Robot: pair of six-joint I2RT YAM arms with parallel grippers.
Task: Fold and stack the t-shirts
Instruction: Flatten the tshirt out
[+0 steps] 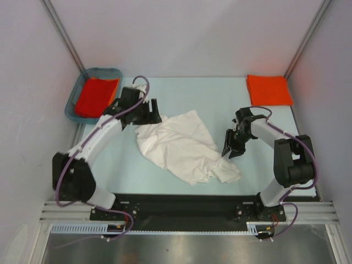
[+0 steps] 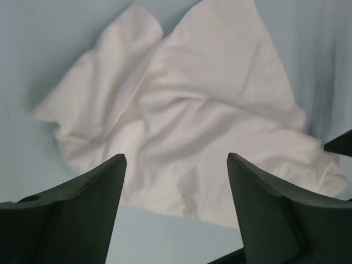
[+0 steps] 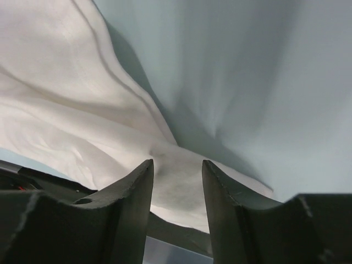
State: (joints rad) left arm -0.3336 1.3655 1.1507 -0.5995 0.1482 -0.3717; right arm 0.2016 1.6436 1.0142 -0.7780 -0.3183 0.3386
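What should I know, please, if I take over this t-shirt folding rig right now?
Left end effector: open, above the white t-shirt, holding nothing.
Right end effector: half closed at that shirt's edge; grip unclear.
Done: one orange-red t-shirt folded, far right corner.
To do: fold and stack the crumpled white one, then the orange-red shirt in the teal basket.

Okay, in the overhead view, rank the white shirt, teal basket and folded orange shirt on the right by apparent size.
1. white t-shirt, clearly largest.
2. teal basket.
3. folded orange t-shirt, somewhat smaller than the basket; both sit at the far edge.
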